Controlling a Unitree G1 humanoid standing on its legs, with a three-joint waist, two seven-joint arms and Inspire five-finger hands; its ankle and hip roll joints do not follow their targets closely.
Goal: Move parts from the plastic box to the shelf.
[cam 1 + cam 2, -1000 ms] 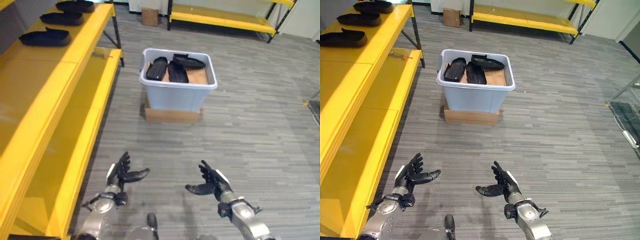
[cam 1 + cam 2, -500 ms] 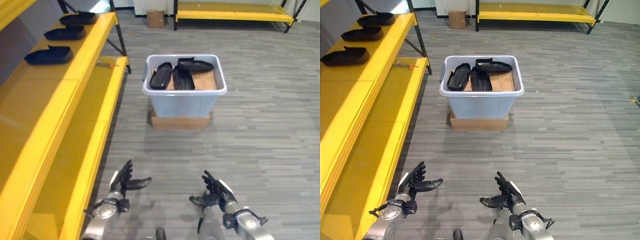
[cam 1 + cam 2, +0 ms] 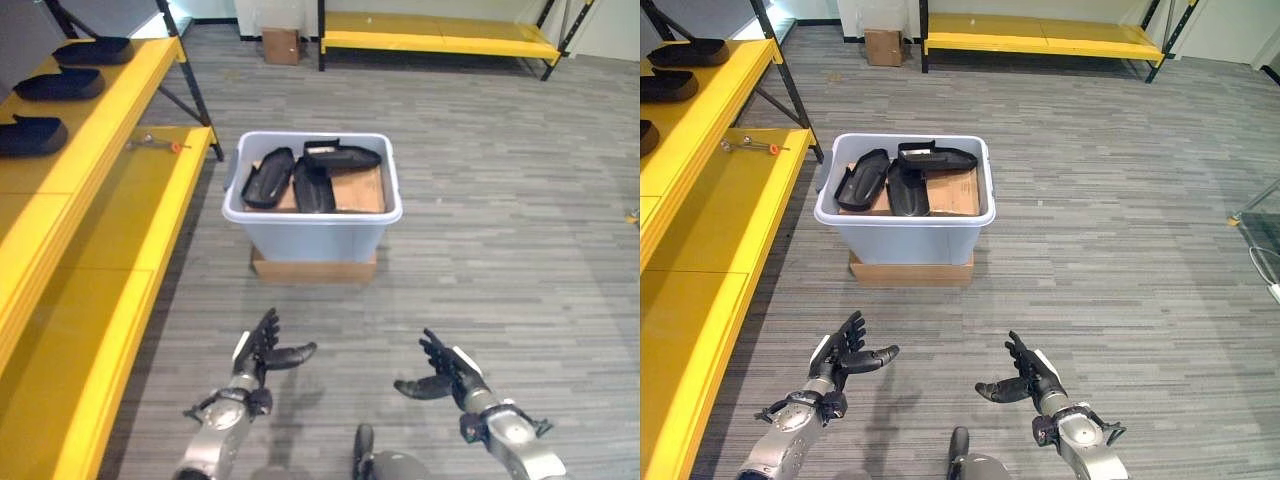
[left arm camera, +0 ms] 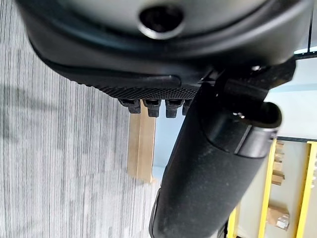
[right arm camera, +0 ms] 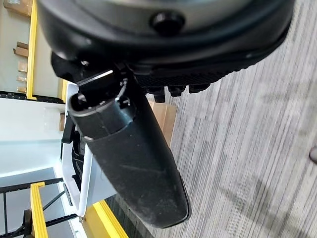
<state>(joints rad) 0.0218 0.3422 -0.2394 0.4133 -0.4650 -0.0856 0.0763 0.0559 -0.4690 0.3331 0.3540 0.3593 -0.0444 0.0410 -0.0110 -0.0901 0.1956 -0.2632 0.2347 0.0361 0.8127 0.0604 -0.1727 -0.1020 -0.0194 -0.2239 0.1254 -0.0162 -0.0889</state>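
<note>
Black parts [image 3: 310, 175] fill the plastic box [image 3: 312, 220] on the floor, while left hand [image 3: 262, 352] and right hand [image 3: 445, 373] hover spread, empty, beside the yellow shelf [image 3: 90, 200].

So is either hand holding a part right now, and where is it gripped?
Nothing is held. The left hand and right hand hover open above the floor, short of the plastic box, where the black parts lie.
</note>
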